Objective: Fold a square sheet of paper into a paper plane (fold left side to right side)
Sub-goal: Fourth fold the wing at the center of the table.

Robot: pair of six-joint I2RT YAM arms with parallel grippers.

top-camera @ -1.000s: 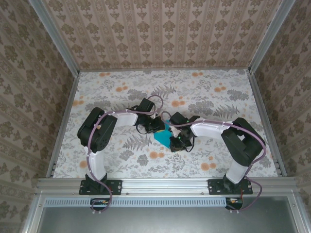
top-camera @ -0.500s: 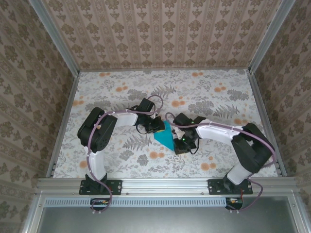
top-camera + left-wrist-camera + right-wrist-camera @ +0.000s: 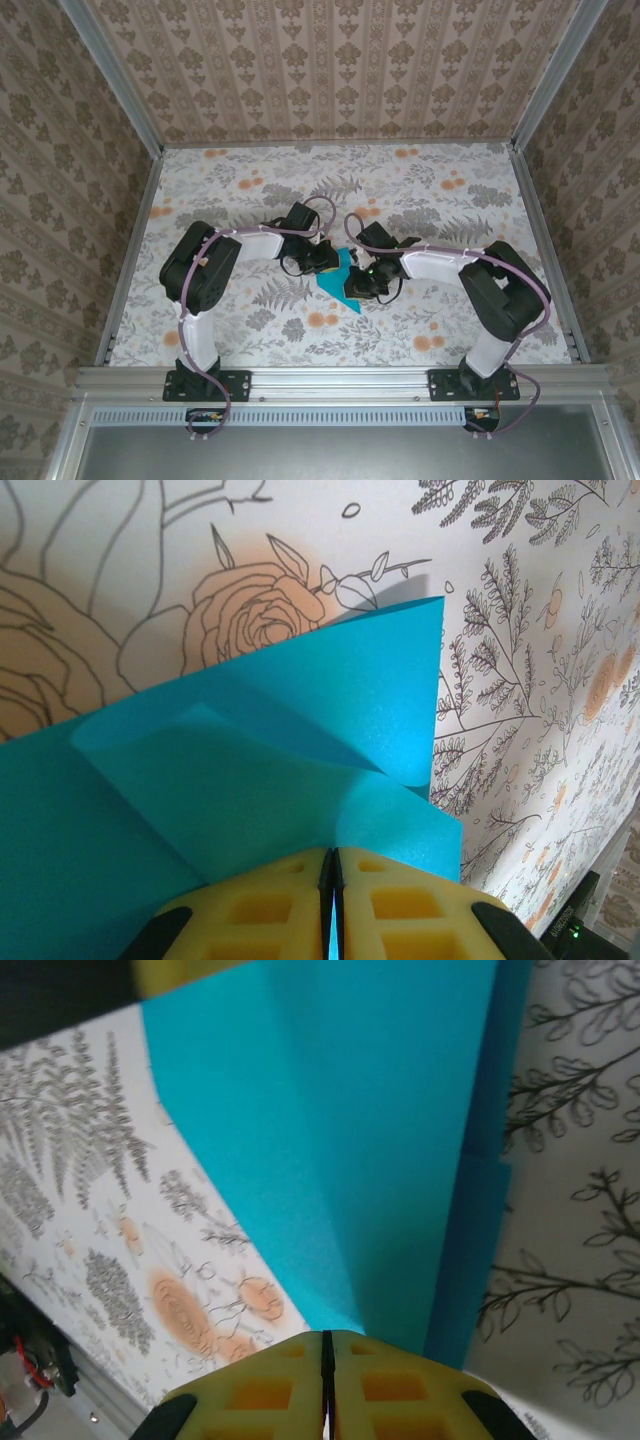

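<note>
Two robot arms meet over the middle of a floral-patterned table (image 3: 470, 200). Between them is a partly folded turquoise sheet of paper (image 3: 341, 280). The left gripper (image 3: 332, 865) holds the paper down, its yellow pads (image 3: 265, 900) pressed together. The right gripper (image 3: 327, 1345) moves over the paper along its fold, shut the same way.

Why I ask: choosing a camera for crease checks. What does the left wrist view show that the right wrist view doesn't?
Left wrist: the left end effector, a curled flap on the turquoise paper, an orange rose print. Right wrist: the right end effector, a long straight crease, fern prints. Both: yellow pads shut over that paper, against the floral table.
</note>
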